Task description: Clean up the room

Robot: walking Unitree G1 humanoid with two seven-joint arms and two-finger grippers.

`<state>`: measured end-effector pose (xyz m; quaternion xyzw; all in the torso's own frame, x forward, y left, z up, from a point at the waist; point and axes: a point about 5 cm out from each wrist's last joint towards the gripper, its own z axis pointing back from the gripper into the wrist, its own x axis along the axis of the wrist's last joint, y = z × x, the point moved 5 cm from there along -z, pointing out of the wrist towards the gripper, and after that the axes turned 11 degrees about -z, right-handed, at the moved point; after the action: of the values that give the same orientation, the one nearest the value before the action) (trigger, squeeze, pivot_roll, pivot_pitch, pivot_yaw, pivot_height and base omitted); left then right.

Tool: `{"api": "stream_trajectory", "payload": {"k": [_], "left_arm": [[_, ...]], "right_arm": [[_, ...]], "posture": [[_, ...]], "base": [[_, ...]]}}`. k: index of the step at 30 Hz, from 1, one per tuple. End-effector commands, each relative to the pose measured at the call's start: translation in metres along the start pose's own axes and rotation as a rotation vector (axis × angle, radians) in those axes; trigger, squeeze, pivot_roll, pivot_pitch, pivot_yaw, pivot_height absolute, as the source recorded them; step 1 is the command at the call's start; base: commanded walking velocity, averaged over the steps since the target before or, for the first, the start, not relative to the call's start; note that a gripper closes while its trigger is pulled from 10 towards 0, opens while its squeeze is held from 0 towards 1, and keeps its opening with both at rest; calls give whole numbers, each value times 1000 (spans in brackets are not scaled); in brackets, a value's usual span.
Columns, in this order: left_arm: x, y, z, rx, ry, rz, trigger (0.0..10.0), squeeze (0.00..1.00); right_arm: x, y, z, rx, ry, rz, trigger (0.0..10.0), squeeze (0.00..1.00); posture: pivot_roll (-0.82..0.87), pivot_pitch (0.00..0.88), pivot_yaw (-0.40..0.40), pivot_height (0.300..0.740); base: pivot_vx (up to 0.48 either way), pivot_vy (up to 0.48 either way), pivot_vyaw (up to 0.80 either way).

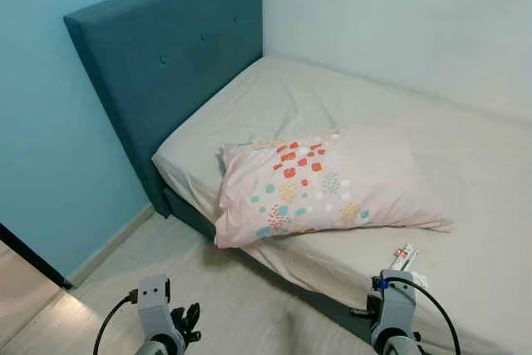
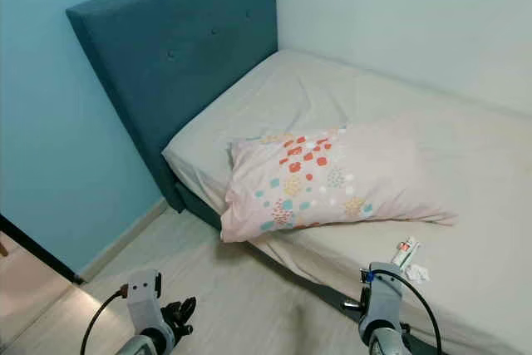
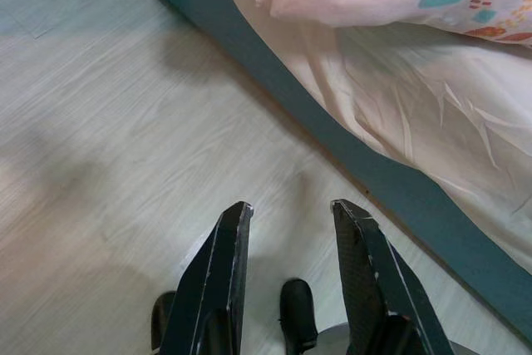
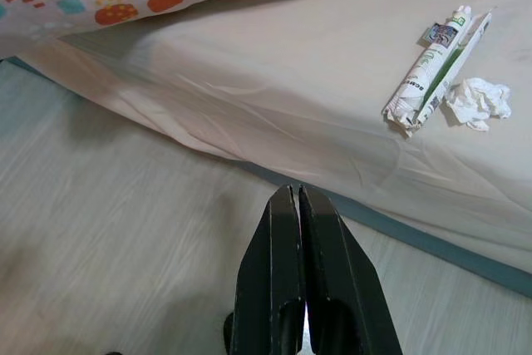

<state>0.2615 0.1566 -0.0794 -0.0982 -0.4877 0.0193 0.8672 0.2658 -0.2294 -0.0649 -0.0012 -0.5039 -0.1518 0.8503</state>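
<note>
Bed: a mattress (image 1: 465, 164) in a wrinkled cream sheet is set in a corner, with a teal padded, buttoned headboard (image 1: 179, 64) against a light blue wall (image 1: 50, 122).
Pillow: a soft rectangular pillow (image 1: 320, 184), pale pink with red, teal and yellow patches, is laid across the near part of the bed, one corner jutting over the edge.
Litter: a rolled-up white tube (image 4: 434, 68) with green print and a cap is seen lying on the sheet near the bed's edge, a crumpled white tissue (image 4: 478, 101) just beside it; the pair is close to the pillow.
Floor: pale wood-grain boards (image 3: 108, 122) are seen beside the bed, bordered by the teal bed base (image 3: 274, 72).
Left gripper: the left gripper (image 3: 291, 222) is held high over the floor, its two black fingers spread apart.
Right gripper: the right gripper (image 4: 297, 205) is held over the floor by the bed's edge, fingers pressed together with nothing between them, the tube beyond it.
</note>
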Motion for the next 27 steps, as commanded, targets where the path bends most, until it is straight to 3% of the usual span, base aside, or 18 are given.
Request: {"api": "stream_trajectory", "payload": {"k": [1,27], "left_arm": [[-8,1,2,2,31,-4,10000,0],[-9,1,2,1,37,-9,10000,0]], "right_arm": [[-10,1,2,-2,41,15,10000,0],[-13,-1,1,4,71,-25,10000,0]], "posture": [[-166,73,17,740],[-162,76,18,740]], "base": [[0,0,0],[0,0,0]]}}
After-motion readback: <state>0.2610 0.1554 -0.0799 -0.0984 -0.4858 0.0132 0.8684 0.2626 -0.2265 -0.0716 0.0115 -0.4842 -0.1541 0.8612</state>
